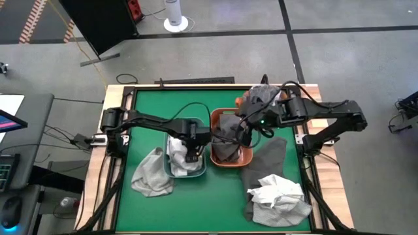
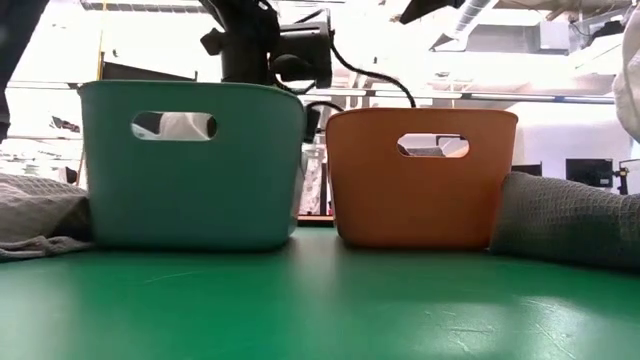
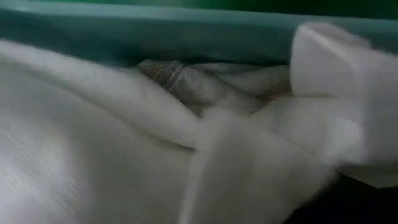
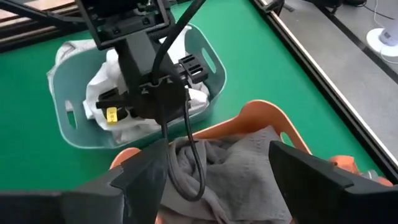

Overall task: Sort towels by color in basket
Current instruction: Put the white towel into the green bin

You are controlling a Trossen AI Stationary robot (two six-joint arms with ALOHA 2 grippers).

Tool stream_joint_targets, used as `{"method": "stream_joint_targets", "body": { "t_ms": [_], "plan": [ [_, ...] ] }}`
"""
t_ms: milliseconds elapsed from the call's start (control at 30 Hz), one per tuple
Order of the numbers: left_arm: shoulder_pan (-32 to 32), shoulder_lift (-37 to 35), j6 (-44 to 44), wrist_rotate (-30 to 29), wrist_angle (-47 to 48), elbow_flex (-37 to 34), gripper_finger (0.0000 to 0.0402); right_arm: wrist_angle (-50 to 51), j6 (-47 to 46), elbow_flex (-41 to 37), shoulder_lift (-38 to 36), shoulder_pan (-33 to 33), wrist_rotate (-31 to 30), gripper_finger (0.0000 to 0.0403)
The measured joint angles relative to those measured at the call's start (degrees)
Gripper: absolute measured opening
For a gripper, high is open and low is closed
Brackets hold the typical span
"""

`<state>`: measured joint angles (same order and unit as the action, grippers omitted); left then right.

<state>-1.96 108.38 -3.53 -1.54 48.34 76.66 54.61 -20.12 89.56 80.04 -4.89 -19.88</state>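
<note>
Left hand (image 1: 191,155) dips into the teal plastic basket (image 4: 68,134) over crumpled white towels (image 3: 93,168), grip unclear; right hand (image 4: 217,165) spreads wide above the orange basket (image 2: 420,180) of grey towels (image 4: 236,174).

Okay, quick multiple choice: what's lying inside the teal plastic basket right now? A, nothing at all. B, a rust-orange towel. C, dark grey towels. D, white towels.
D: the high view shows white towels bunched in the teal plastic basket under the left tool, and the right wrist view shows the same white cloth in it, while the dark grey towels sit in the orange plastic basket.
</note>
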Motion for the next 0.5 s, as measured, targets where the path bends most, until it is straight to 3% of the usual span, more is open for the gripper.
{"method": "stream_joint_targets", "body": {
  "t_ms": [300, 500],
  "plan": [
    [-0.08, -4.70, 0.74, -1.56, 0.29, 2.89, 0.0209, 0.85, 0.02, 0.04, -1.80, 1.07, -0.95, 0.0306],
    [-1.08, -9.38, 1.53, -1.73, 6.27, 4.69, 0.0209, 0.80, 0.90, 0.04, -1.78, 1.36, -1.31, 0.0306]
  ]
}}
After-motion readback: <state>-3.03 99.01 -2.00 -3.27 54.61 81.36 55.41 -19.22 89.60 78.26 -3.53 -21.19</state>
